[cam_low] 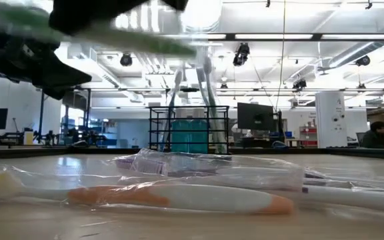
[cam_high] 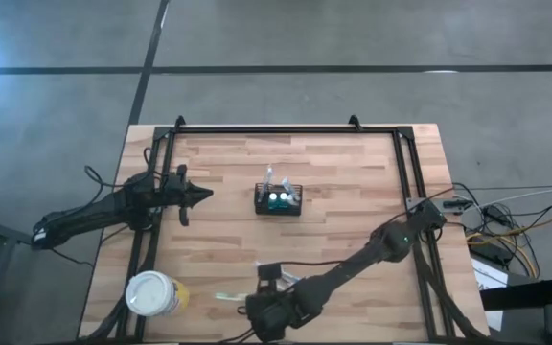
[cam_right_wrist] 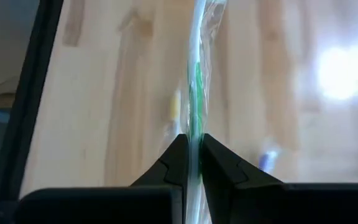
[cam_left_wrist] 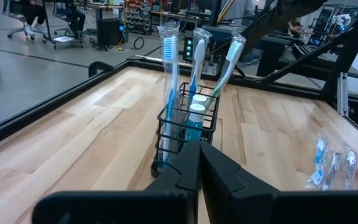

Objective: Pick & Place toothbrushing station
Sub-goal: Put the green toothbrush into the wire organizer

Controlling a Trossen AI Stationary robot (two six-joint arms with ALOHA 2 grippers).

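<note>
The toothbrushing station [cam_high: 278, 200] stands mid-bench, upright, well apart from both arms. I judge it light and stiff but top-heavy with brushes, so I would grip a wire wall low. My right pincer [cam_right_wrist: 191, 152] is clamped on a wrapped green toothbrush [cam_right_wrist: 195, 81]; the left pincer [cam_left_wrist: 199, 163] is closed and empty.

Toothbrushes [cam_left_wrist: 194, 59] stand in the mid-table caddy [cam_high: 278, 200].
</note>
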